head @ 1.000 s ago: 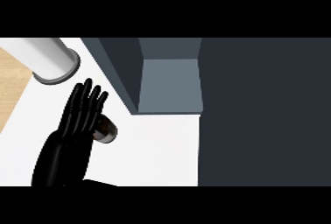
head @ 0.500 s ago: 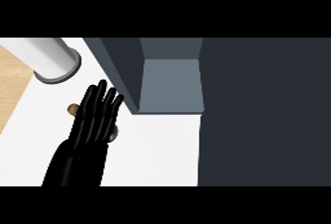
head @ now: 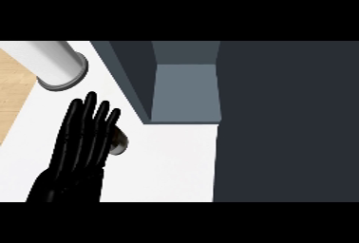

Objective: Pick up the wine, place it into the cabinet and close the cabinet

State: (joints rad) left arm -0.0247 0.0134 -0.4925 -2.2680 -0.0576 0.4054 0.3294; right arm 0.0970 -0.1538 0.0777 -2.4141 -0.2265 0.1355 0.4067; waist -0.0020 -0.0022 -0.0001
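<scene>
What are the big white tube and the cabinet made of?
The white tube looks smooth and plain white, with a grey ring at one end. It could be plastic or painted metal; the look cannot settle it. The cabinet has flat, matte grey panels with no grain, so it is likely painted board.

Black robot hand (head: pixel 79 152), white counter (head: pixel 168 163), slate-grey cabinet (head: pixel 186 90), tan wooden surface (head: pixel 13 90).

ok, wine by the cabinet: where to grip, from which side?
Round its body, from the left, where the left hand hovers open: the wine looks upright, seen from above, and the cabinet stands close on its right. Mostly hidden, so tentative.
</scene>
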